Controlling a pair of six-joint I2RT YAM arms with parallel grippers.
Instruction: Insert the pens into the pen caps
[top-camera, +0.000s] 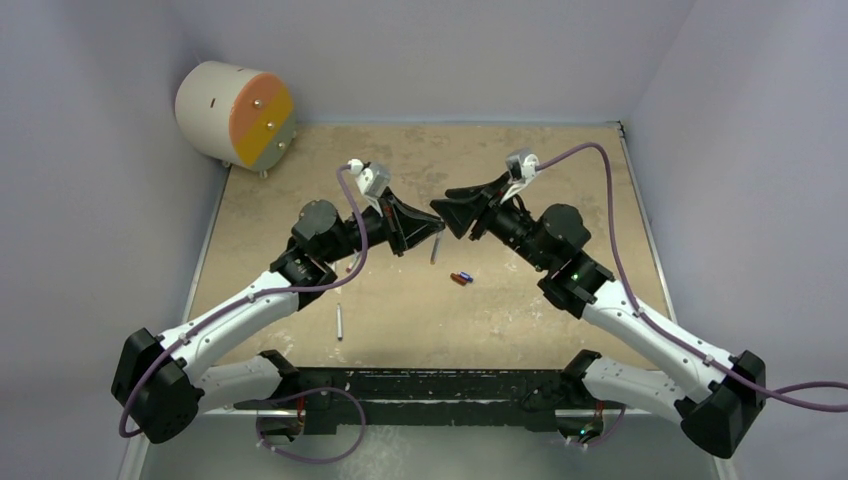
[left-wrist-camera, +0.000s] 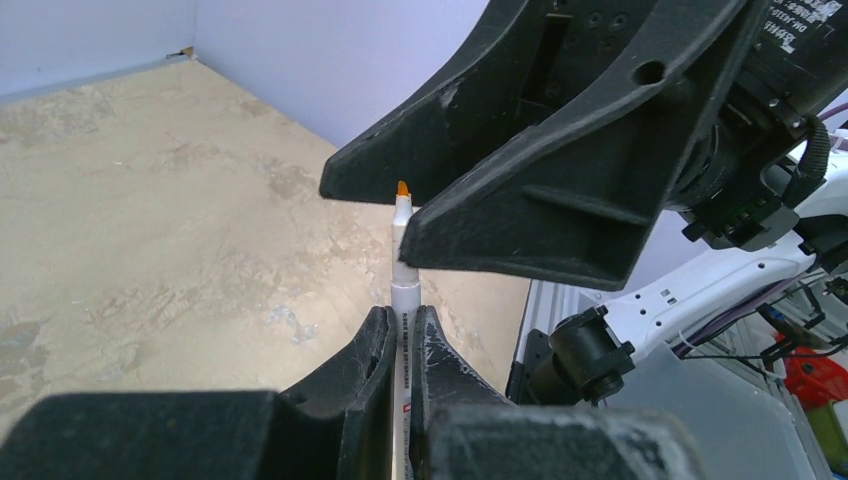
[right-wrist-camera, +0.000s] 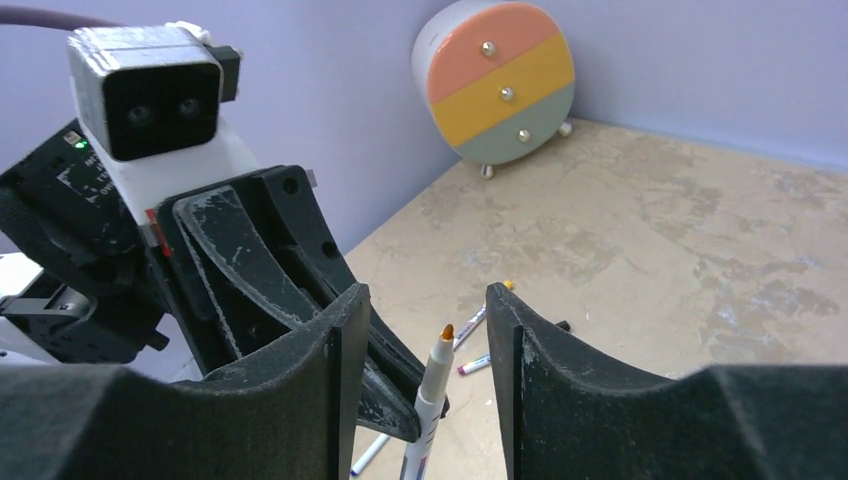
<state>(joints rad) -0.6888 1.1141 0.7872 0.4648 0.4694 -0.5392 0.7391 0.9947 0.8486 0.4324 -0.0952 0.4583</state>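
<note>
Left wrist view: the left gripper (left-wrist-camera: 402, 325), jaws clamped on a thin white marker pen with an orange tip (left-wrist-camera: 404, 285), holds it tip-up between the spread, empty jaws of the right gripper (right-wrist-camera: 425, 305). Two stubby plastic caps (top-camera: 461, 278), red-brown and blue, lie nearby on the mottled tan tabletop (top-camera: 520, 320); a clean handover would likely need the right jaws to close squarely on the barrel, clear of the tip, before the left lets go.

Tan table (top-camera: 520, 330) bears a pen (top-camera: 340, 322) and caps (top-camera: 461, 278)
</note>
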